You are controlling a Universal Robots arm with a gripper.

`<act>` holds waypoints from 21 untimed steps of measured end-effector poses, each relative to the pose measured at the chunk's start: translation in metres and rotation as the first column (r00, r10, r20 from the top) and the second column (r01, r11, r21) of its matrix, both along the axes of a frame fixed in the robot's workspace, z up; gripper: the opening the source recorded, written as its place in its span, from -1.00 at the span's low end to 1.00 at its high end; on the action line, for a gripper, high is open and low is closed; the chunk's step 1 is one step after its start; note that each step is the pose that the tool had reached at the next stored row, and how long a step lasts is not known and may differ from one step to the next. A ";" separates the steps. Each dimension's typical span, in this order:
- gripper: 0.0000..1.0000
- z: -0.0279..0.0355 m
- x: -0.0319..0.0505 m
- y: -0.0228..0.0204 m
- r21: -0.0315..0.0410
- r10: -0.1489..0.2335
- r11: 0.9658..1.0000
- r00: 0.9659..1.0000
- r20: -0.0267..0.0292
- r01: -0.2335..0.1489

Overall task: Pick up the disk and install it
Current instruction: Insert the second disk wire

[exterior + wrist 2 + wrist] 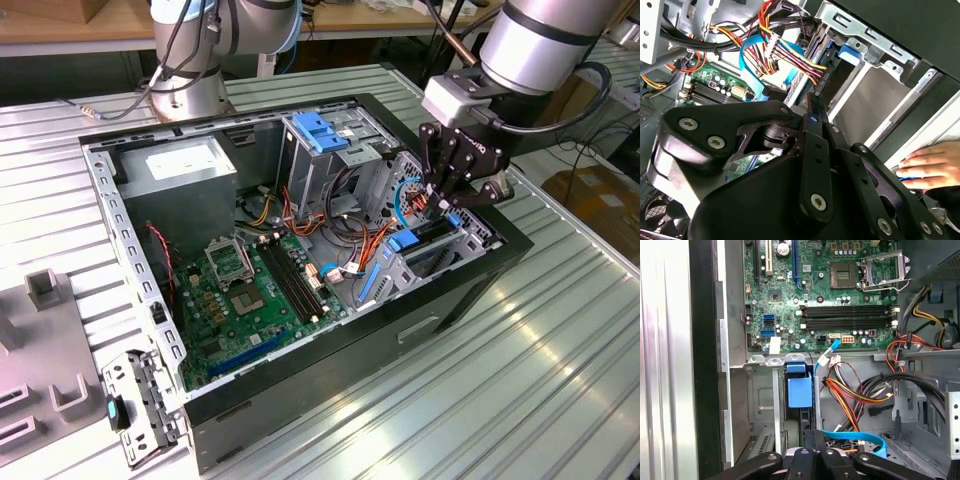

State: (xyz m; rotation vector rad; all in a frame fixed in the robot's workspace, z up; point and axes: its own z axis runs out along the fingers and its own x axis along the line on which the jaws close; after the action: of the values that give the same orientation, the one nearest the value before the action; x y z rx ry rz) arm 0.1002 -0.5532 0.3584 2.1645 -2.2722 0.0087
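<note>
The disk (430,232) stands on edge in the drive cage (400,275) at the front corner of the open computer case, on the exterior view's right. Blue plastic shows at both ends of its dark upper edge. One blue end (800,392) shows in the first wrist view, sitting in a metal bay. My gripper (450,205) hangs straight over the disk with its black fingers drawn together, the tips at the disk's upper edge. In the second wrist view the gripper (812,107) points at that slot. I cannot tell whether the tips press on the disk.
A grey power-supply box (185,170) fills the case's far corner. A blue latch plate (318,130) tops the tall cage. Loose cables (345,225) lie beside the green motherboard (245,295). A person's hand (927,165) rests by the case's outer wall. Grey fixtures (45,290) stand at the left.
</note>
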 end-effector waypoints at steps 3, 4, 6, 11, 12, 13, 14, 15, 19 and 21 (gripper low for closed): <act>-0.79 0.0043 -0.0001 0.0000 0.000 0.000 1.000 1.000 0.000 0.000; -0.79 0.0073 -0.0001 0.0002 0.000 0.000 1.000 1.000 0.001 0.000; -0.79 0.0120 -0.0001 0.0004 0.000 0.000 1.000 1.000 0.001 0.000; -0.79 0.0172 -0.0001 0.0013 -0.001 0.000 1.000 1.000 0.000 0.000; -0.79 0.0175 -0.0001 0.0018 -0.002 0.000 1.000 1.000 0.001 0.000; -0.79 0.0181 -0.0001 0.0024 -0.004 0.000 1.000 1.000 0.001 0.000; -0.79 0.0183 -0.0001 0.0028 -0.006 0.000 1.000 1.000 0.001 0.000; -0.79 0.0184 -0.0001 0.0034 -0.009 0.000 1.000 1.000 0.001 0.000; -0.79 0.0184 -0.0027 0.0038 -0.012 0.000 1.000 1.000 0.001 0.000; -0.79 0.0185 -0.0059 0.0044 -0.014 0.000 1.000 1.000 0.001 0.000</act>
State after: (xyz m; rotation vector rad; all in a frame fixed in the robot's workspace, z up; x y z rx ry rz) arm 0.0942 -0.5488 0.3768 2.1581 -2.2658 0.0250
